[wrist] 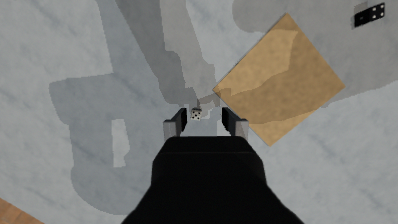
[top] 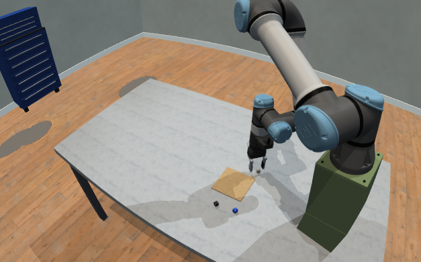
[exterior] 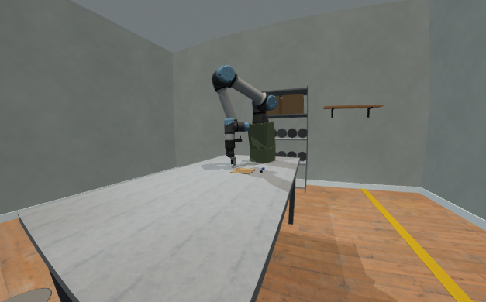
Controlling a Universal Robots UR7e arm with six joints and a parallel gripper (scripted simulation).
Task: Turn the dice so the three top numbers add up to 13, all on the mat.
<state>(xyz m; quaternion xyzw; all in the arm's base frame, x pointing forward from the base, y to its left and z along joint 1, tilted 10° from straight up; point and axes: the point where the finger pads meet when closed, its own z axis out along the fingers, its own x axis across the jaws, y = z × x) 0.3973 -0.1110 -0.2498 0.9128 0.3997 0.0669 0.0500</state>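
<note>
A tan square mat [top: 233, 184] [exterior: 243, 170] [wrist: 280, 85] lies flat on the table with no die on it. A white die [top: 257, 171] [wrist: 196, 115] lies on the table just off the mat's corner. My gripper [top: 257, 166] [exterior: 233, 163] [wrist: 204, 114] is open and hangs just above the white die, which shows between the fingers but nearer the left one in the wrist view. A black die [top: 215, 203] [wrist: 370, 14] and a blue die [top: 235, 210] [exterior: 263, 169] lie on the table beyond the mat's opposite side.
The arm's green pedestal [top: 340, 195] [exterior: 262, 142] stands on the table close to the mat. The table's near edge [top: 152, 225] runs not far past the black and blue dice. A blue tool cabinet [top: 21, 57] and a metal shelf [exterior: 292, 128] stand off the table.
</note>
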